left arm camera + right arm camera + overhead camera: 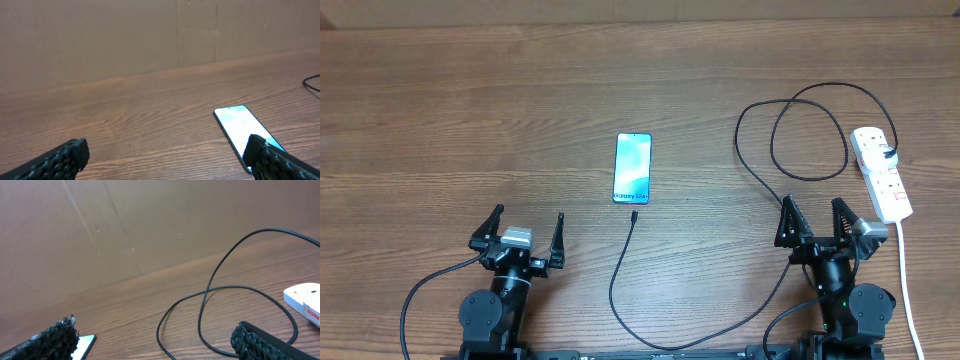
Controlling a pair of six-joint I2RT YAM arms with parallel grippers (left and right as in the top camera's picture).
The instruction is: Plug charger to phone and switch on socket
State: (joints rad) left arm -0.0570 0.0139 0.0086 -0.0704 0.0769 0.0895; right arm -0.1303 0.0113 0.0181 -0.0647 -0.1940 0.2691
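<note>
Starting with both jaws released and empty, I'd pinch the charger (620, 262) just behind its tip and square it with the phone's (632, 167) near edge.

Charger (634, 216) seemingly ends just before phone (632, 167), socket (880, 172) rightward.

My left gripper (166, 150) spread wide over table (140, 125), lit phone (239, 125) flat ahead right, its near end behind my finger (272, 160), cardboard wall (100, 40) beyond.
</note>
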